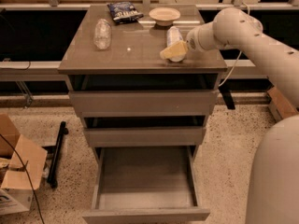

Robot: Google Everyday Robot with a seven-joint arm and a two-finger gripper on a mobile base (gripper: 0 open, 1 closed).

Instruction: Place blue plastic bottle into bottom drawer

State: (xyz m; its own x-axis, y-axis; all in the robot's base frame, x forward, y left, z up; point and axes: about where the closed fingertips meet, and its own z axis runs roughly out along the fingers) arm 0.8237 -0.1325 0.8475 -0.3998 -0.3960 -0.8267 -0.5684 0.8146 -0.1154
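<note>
On the brown surface (126, 55), the blue plastic bottle (174, 33) lies just in front of the bowl (164, 16). The gripper (172, 52) meets the bottle's end farthest from the bowl; whether it grips is unclear. The bottom drawer (145, 188) is open.

desk (135, 55): glossy top, you'll see reflections | blue plastic bottle (174, 34): whitish plastic with a bluish label | claw (172, 52), at that bottle on the desk's right: matt yellowish | bottom drawer (145, 185): matt grey | floor (229, 139): speckled, gritty

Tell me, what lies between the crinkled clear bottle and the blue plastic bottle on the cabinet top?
Only bare cabinet top, as the camera view shows. The gripper is at the near end of the blue plastic bottle.
</note>
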